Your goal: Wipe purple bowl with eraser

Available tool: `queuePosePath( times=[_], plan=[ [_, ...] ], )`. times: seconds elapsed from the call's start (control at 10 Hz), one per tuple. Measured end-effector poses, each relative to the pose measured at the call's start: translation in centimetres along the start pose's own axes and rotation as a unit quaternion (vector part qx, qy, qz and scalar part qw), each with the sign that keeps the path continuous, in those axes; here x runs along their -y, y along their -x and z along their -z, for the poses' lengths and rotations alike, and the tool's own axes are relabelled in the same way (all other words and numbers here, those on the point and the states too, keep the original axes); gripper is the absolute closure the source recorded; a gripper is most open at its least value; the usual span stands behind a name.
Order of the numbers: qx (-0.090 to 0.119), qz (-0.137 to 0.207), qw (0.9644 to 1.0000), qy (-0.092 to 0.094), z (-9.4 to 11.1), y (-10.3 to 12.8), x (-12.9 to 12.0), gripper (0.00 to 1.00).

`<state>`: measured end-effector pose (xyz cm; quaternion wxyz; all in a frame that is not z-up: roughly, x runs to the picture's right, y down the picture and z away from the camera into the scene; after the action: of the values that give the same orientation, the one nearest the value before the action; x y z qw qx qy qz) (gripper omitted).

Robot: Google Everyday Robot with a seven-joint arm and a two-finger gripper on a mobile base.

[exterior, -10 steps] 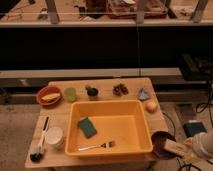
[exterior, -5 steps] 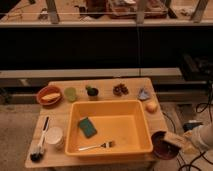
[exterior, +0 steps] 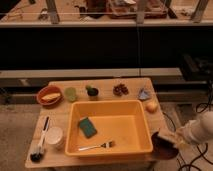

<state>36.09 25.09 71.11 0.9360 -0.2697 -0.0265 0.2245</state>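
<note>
The purple bowl (exterior: 161, 146) sits at the table's front right corner, just right of the yellow bin, dark and glossy. My gripper (exterior: 172, 137) reaches in from the right on a pale arm (exterior: 197, 128) and is shut on the eraser (exterior: 167, 136), a small tan block. The eraser lies over the bowl's right part, held well above its rim. The gripper and eraser cover part of the bowl's far rim.
A yellow bin (exterior: 137, 142) holds a green sponge (exterior: 88, 127) and a fork (exterior: 97, 146). An orange bowl (exterior: 50, 95), green cup (exterior: 70, 93), dark pot (exterior: 92, 91), brown item (exterior: 120, 89), blue-grey item (exterior: 144, 93) and a fruit (exterior: 151, 106) line the back. A white cup (exterior: 54, 136) and a brush (exterior: 40, 145) lie at the left.
The arm has drawn further left and slightly up, carrying the eraser a short way across the purple bowl. Nothing else on the table has moved.
</note>
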Motion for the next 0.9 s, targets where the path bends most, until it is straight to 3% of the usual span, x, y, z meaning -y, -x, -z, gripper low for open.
queuePosePath(
  times=[0.4, 0.9],
  plan=[
    [0.007, 0.039, 0.9992, 0.004, -0.9, 3.8, -1.9, 1.0],
    [0.003, 0.071, 0.9975, 0.008, -1.1, 4.6, -3.4, 1.0]
  ],
)
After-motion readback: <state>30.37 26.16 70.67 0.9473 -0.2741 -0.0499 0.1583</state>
